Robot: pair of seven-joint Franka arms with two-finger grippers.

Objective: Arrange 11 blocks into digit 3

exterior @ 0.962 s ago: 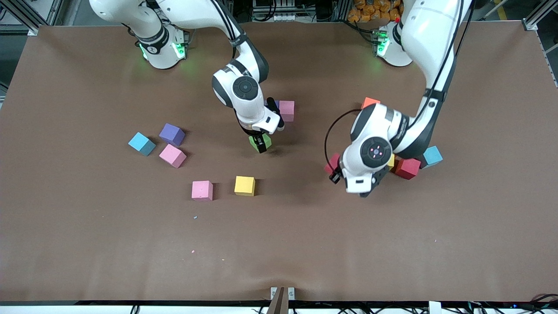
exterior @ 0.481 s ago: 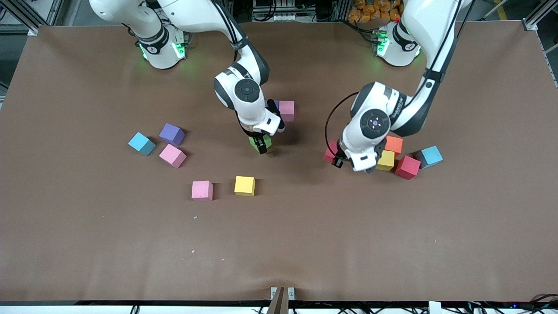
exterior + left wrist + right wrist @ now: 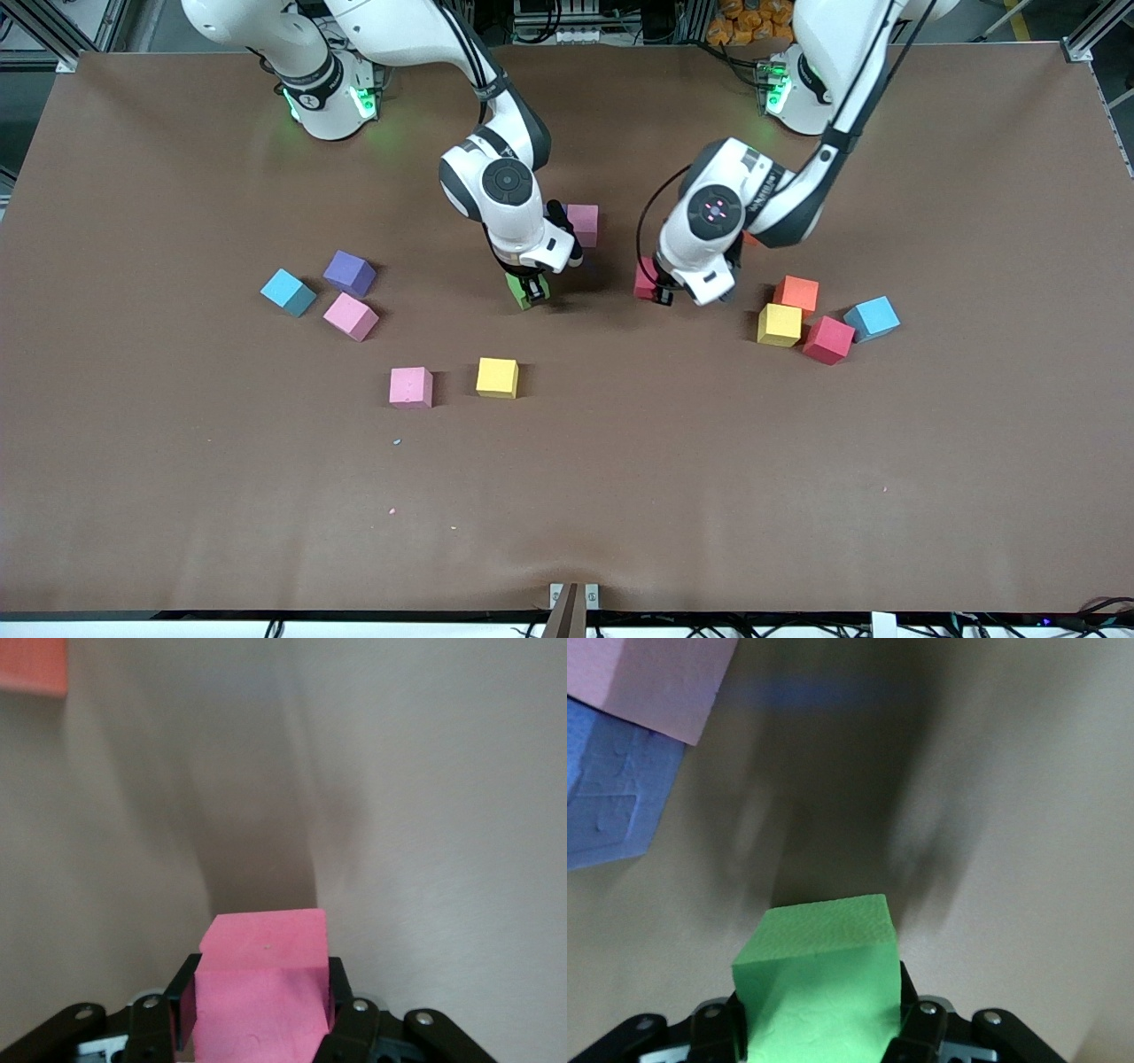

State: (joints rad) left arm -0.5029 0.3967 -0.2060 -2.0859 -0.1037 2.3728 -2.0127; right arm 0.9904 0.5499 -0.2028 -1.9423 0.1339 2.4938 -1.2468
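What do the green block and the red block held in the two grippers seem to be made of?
The green block, in the right gripper, looks like matte foam: finely pebbled faces, no shine, softly rounded edges. The red block, in the left gripper, reads as the same dull foam, smoother and pinkish up close. Neither shows a clear dent where it is gripped, so firmness stays uncertain.

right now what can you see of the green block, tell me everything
The green block is a small cube with a matte, foam-like, slightly pebbled surface and crisp edges, no marks showing. It sits clamped between the two black fingers of the right gripper, which is shut on its side faces. It sits near the table's middle, nearer the front camera than the pink block. Whether it touches the table cannot be told.
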